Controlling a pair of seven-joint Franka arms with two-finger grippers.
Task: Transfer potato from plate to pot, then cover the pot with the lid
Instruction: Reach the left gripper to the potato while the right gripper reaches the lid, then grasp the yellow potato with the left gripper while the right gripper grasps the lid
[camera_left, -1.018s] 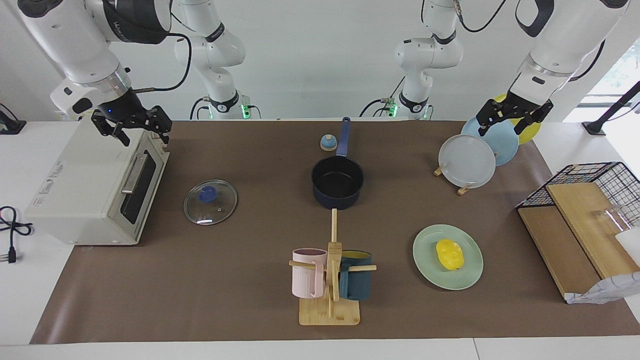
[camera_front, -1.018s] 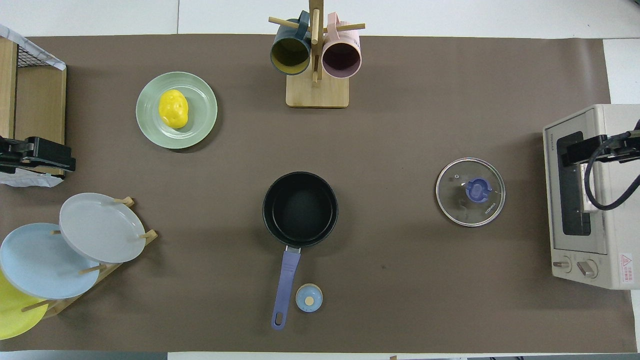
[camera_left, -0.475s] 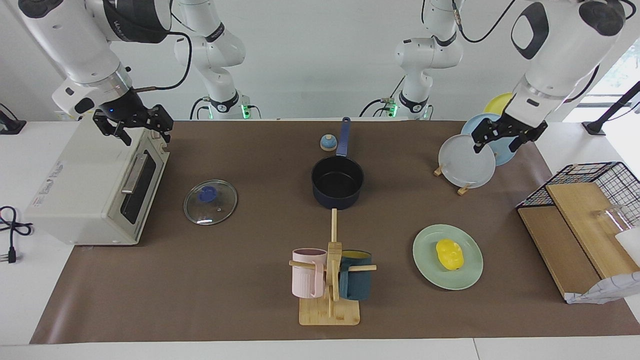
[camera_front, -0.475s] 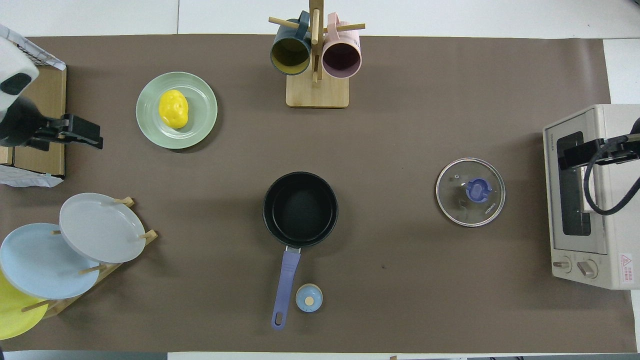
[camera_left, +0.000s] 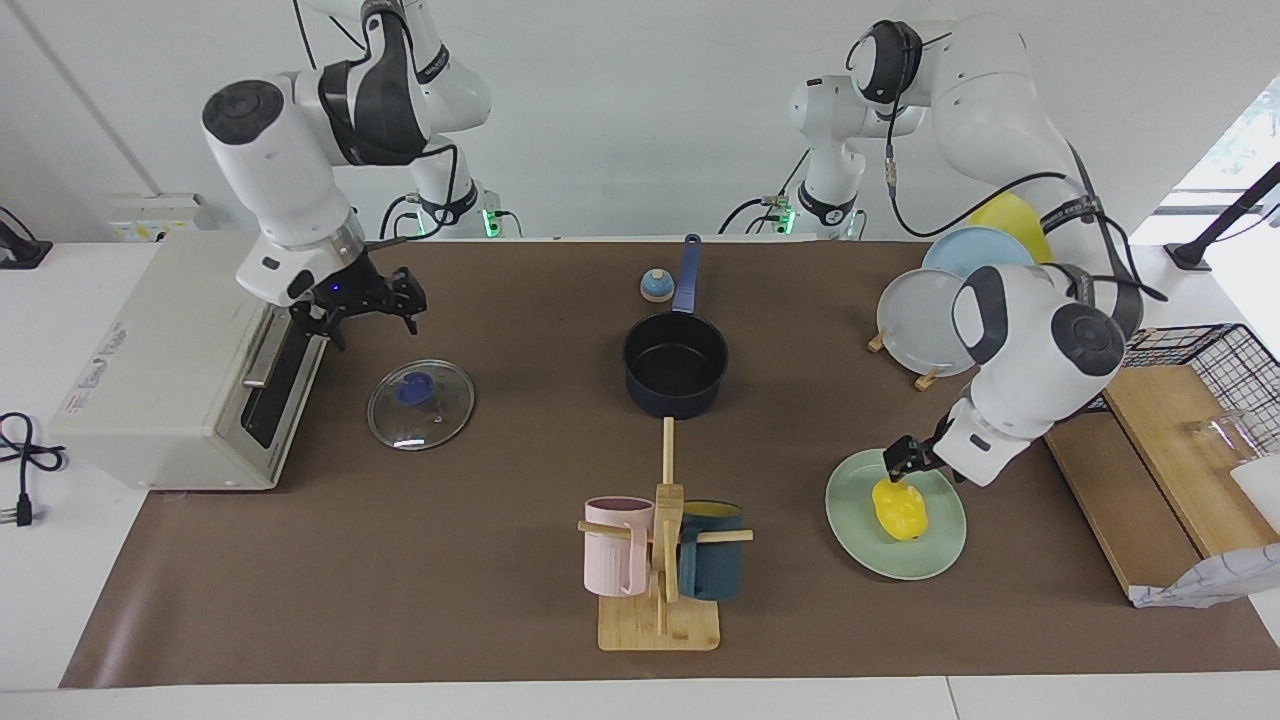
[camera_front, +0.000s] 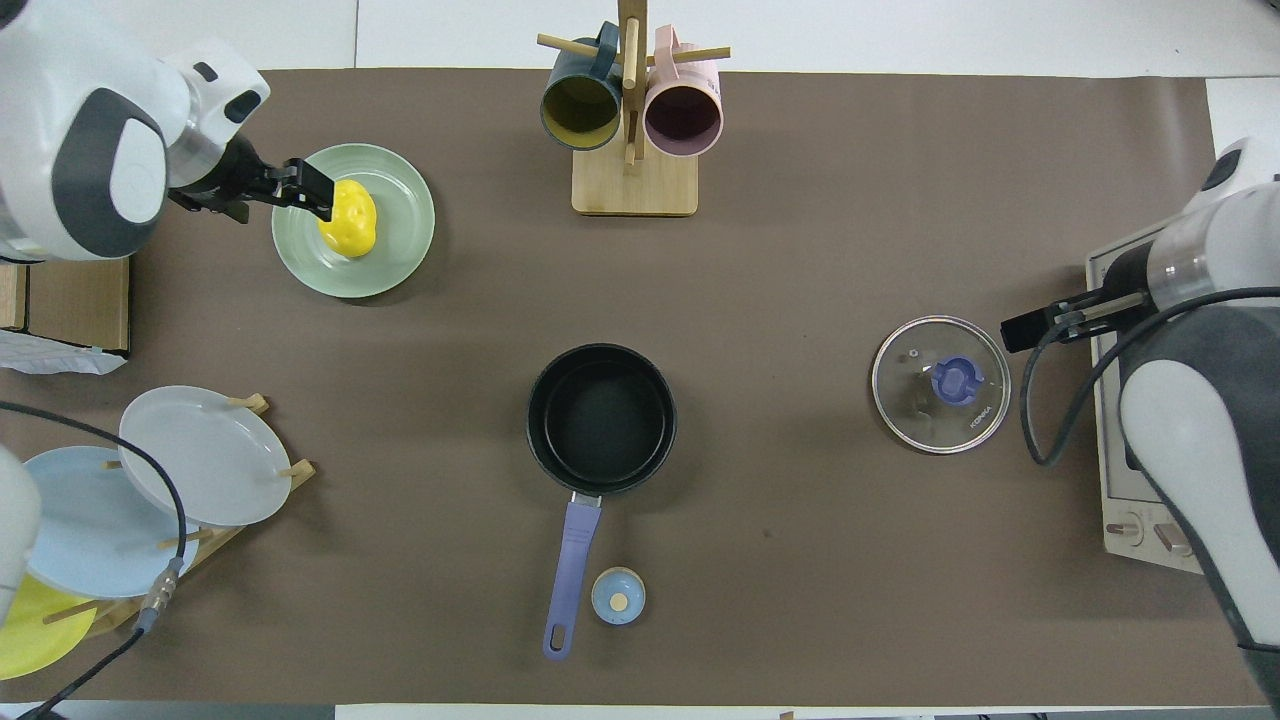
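Note:
The yellow potato (camera_left: 898, 508) (camera_front: 347, 217) lies on the pale green plate (camera_left: 858, 540) (camera_front: 398, 250), toward the left arm's end of the table. My left gripper (camera_left: 905, 465) (camera_front: 305, 190) is open, low over the plate's rim, right beside the potato with nothing in it. The dark blue pot (camera_left: 675, 400) (camera_front: 600, 417) stands empty mid-table, its handle pointing toward the robots. The glass lid (camera_left: 420, 403) (camera_front: 940, 385) with a blue knob lies flat toward the right arm's end. My right gripper (camera_left: 368, 308) (camera_front: 1025, 330) hangs open beside the lid, in front of the oven.
A mug tree (camera_left: 660, 560) with a pink and a teal mug stands farther out than the pot. A toaster oven (camera_left: 170, 370) sits beside the lid. A rack of upright plates (camera_left: 930, 320), a small bell (camera_left: 656, 285) and a wire basket (camera_left: 1190, 350) with wooden boards are also here.
The left gripper has swung from over the plate rack down to the green plate beside the potato. The right gripper has moved off the oven toward the lid.

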